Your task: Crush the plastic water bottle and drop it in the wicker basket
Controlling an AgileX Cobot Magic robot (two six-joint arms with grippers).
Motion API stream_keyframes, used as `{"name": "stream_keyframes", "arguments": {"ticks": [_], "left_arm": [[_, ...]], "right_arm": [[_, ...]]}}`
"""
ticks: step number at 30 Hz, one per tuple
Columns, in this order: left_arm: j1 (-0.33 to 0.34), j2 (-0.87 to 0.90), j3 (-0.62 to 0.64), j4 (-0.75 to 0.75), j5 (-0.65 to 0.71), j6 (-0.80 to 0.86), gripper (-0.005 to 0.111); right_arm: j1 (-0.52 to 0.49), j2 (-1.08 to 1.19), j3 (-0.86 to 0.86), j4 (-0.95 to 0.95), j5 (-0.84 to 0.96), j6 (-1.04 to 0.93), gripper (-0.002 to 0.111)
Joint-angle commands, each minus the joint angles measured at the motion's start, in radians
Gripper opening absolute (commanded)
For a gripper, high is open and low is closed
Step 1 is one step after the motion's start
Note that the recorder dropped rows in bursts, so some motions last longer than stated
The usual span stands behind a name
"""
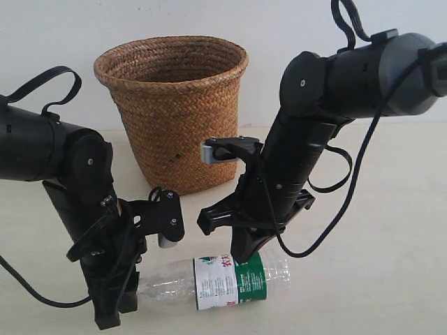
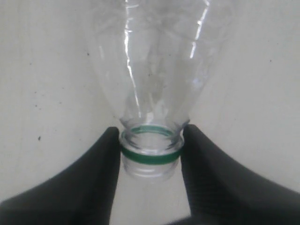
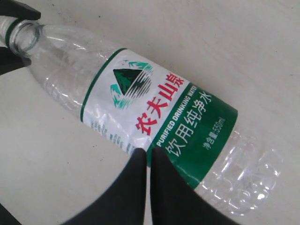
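Note:
The plastic water bottle [image 1: 223, 283] lies on its side on the table, in front of the wicker basket [image 1: 174, 118]. Its neck points left and it has no cap. My left gripper [image 1: 117, 307] is down at that end, its fingers pressed against both sides of the green neck ring [image 2: 151, 156]. From above, my right gripper [image 1: 244, 259] comes down shut, fingertips together, just above the green-and-white label [image 3: 154, 103]. In the right wrist view the right gripper [image 3: 149, 154] sits at the label's edge, and the left gripper's black fingers [image 3: 18, 9] show at the bottle's mouth.
The basket stands upright at the back centre, near the white wall. The pale table [image 1: 391, 230] stretches to the right of the bottle. Black cables hang from both arms.

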Motion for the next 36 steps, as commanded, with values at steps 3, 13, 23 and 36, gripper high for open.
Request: {"name": "stream_keyframes", "arguments": {"ticks": [3, 13, 23, 36], "left_arm": [[-0.009, 0.012, 0.002, -0.016, 0.005, -0.007, 0.004], [-0.009, 0.013, 0.002, -0.016, 0.003, -0.007, 0.004], [-0.009, 0.013, 0.002, -0.016, 0.003, -0.007, 0.004], [-0.009, 0.013, 0.002, -0.016, -0.004, -0.007, 0.004]], "right_arm": [[0.001, -0.002, -0.005, -0.030, -0.003, 0.016, 0.000], [0.001, -0.002, -0.005, -0.071, -0.016, 0.052, 0.000], [0.001, 0.048, -0.005, -0.076, -0.024, 0.074, 0.000], [0.001, 0.227, -0.005, -0.067, 0.020, 0.065, 0.000]]}}
